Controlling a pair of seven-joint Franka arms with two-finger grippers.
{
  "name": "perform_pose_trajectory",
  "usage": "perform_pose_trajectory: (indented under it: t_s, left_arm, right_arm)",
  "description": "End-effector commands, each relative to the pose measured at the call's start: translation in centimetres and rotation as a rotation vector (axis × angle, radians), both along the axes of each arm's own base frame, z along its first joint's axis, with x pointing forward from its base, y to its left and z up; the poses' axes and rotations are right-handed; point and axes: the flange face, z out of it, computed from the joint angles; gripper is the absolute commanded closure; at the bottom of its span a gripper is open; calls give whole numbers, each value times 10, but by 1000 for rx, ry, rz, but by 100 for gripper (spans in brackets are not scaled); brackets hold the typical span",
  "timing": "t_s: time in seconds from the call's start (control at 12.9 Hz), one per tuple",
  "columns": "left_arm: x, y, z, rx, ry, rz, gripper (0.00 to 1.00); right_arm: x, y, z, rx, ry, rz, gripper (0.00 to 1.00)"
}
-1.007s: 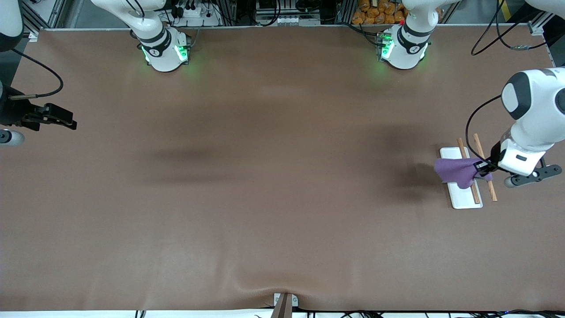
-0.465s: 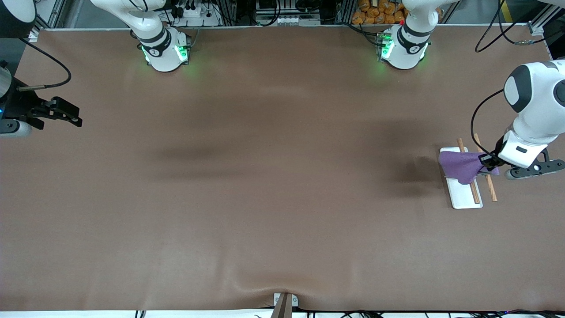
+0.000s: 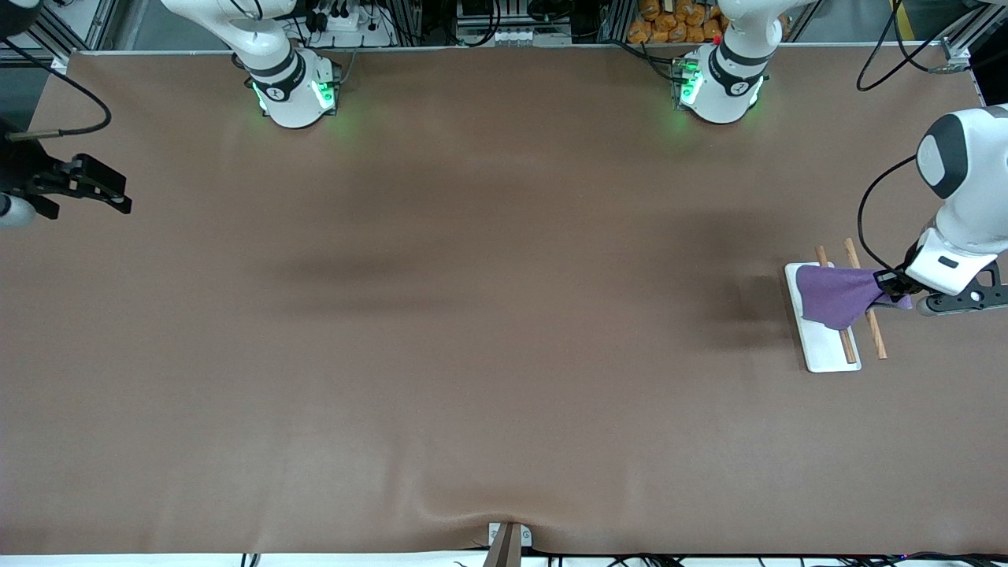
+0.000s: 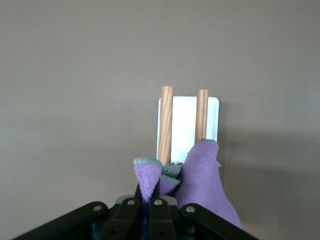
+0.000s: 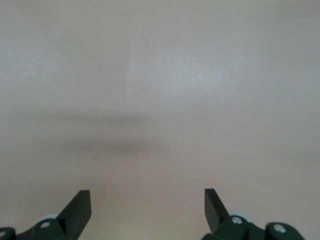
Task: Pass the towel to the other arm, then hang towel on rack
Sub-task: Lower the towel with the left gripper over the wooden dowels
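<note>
The purple towel lies draped across the two wooden rods of the rack, at the left arm's end of the table. My left gripper is shut on one corner of it, just past the outer rod. In the left wrist view the pinched corner of the towel sticks up between the fingers of the left gripper, and the rest hangs over one rod of the rack. My right gripper hovers open and empty over the right arm's end of the table. The right wrist view shows that gripper over bare brown surface.
The rack's white base lies flat on the brown table. The bases of two other arms stand along the table edge farthest from the front camera. A small bracket sits at the table's nearest edge.
My left gripper has pulled the towel across the rack toward the left arm's end of the table, spreading it over both rods. The right gripper has shifted slightly at its end.
</note>
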Motion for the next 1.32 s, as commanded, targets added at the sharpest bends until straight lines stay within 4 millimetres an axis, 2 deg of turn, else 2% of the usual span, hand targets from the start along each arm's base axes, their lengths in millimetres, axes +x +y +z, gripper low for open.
perform_pose_trajectory:
  t_s: [0.0,0.62,1.24]
  left_arm:
    - [-4,-1,7,33,-14,-34,100]
    - [-2,-3,28,70,-33,-109,100]
    - [7,-6,2,46,-53,-120,100]
  right_arm:
    - [2,-2,9,-7,-6,-5,0]
    - [2,4,10,-7,-9,0,0]
    - [2,-1,9,-5,-4,-9,0]
